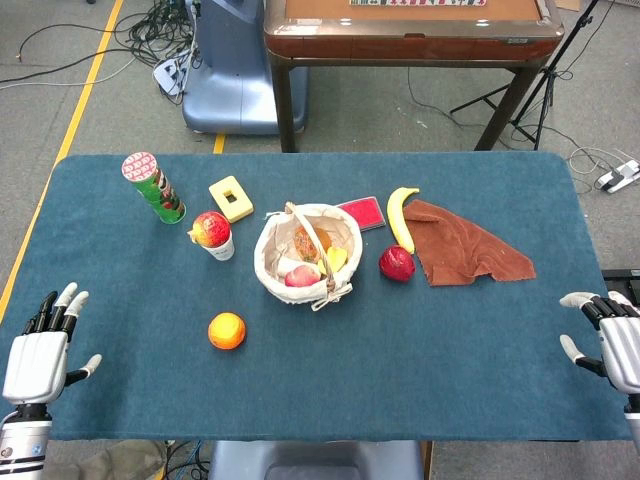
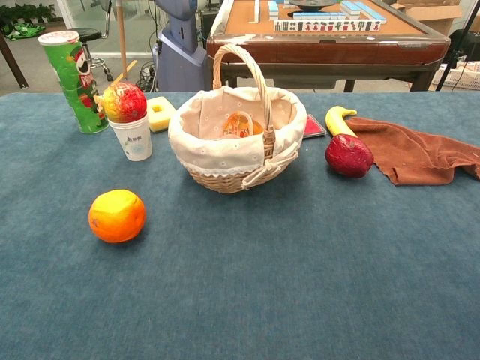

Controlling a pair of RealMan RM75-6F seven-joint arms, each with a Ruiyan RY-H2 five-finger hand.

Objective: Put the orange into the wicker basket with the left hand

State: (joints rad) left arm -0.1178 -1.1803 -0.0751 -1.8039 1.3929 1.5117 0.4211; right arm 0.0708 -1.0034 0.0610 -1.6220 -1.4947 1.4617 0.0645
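Orange [image 1: 227, 331] right of (open) left hand [image 1: 38, 360]

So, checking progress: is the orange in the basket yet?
No, the orange lies on the table, in front of the wicker basket.

A lab-like workroom: cables [image 1: 150, 30] trail over grey carpet beside a mahjong table [image 1: 410, 30] and tripod [image 1: 545, 80].
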